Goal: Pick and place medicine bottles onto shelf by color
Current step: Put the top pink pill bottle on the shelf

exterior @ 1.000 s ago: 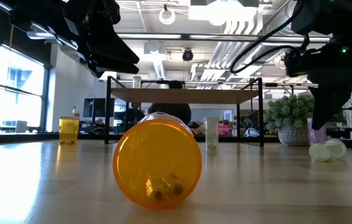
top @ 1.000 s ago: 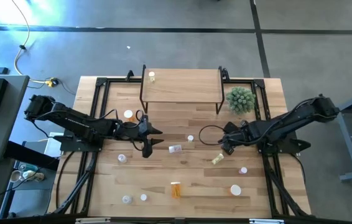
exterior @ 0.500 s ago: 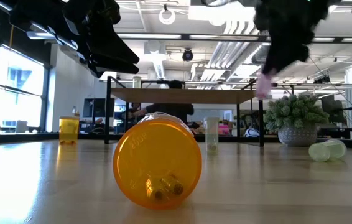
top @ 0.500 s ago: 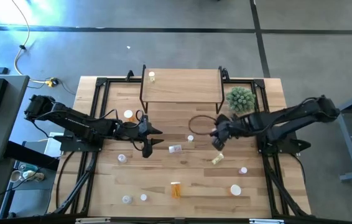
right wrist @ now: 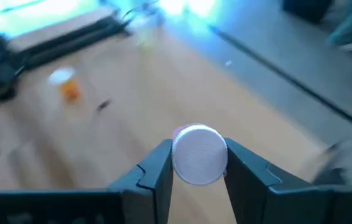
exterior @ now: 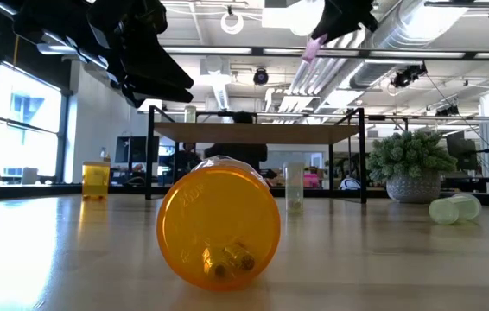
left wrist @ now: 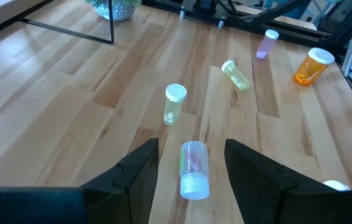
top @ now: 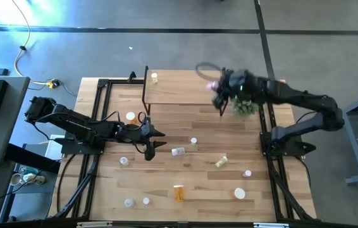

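Right hand [top: 217, 95] is raised above the right end of the shelf [top: 185, 88], clenched on a pink bottle [right wrist: 199, 154]; the white cap is seen pinched between the two fingers in the right wrist view. Left hand [top: 155, 139] is parked low over the worktop [top: 198, 183] left of centre, fingers apart and holding nothing, with a clear bottle [left wrist: 193, 168] lying just ahead of it.

Risks, as judged: the bottle is gripped near its cap, so a tilt could be taken on during the swing and a topple follow at release. The green plant [top: 247, 106] stands just beside the shelf's right end and could be clipped. A drop close to the shelf edge could send the bottle rolling off.

Containers: one pale bottle [top: 155, 78] stands on the shelf's left end. An orange bottle [exterior: 219, 223] lies on its side on the worktop with a few small pills visible inside. Contents of the remaining scattered bottles cannot be made out.
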### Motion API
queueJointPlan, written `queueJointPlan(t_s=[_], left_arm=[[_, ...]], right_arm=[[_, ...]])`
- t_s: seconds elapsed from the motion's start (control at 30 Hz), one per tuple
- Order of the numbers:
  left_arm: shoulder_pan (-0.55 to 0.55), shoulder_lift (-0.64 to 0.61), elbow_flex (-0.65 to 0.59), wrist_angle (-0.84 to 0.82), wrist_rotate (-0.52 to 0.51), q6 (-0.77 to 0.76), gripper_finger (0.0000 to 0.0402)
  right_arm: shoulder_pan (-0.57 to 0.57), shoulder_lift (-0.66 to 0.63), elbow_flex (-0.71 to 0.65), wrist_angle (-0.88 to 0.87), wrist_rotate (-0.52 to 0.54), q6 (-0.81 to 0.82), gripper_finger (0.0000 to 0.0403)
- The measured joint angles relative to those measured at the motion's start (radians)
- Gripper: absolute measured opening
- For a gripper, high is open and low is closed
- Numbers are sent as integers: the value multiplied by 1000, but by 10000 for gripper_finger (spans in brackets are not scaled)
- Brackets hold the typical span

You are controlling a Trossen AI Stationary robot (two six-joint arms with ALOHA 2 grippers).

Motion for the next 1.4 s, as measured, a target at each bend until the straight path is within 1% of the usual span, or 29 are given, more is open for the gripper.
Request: queueJointPlan(t_s=[0.13,0.27,0.37,0.43,0.53,0.6,0.73,0.97,1.23,1.4], left_arm=[[0,0,0,0,0,10,175],[0,0,0,0,0,59,175],[0,0,1,0,0,89,175],[0,0,1,2,0,105,175],[0,0,1,5,0,120,175],[0,0,1,7,0,124,175],[0,0,1,7,0,123,175],[0,0,1,7,0,123,175],[0,0,1,7,0,121,175],[0,0,1,8,0,105,175]], right_arm=[[-127,70,139,-101,0,-33,112],[-223,160,271,-213,-7,-52,112],[-274,225,335,-277,-38,-61,112],[-298,267,357,-294,-81,-63,112],[-323,323,362,-304,-163,-84,112],[-334,356,362,-314,-189,-89,112],[-341,416,362,-340,-201,-95,112],[-351,483,362,-337,-204,-125,112],[-374,502,362,-340,-205,-141,112],[-381,502,362,-348,-245,-141,112]])
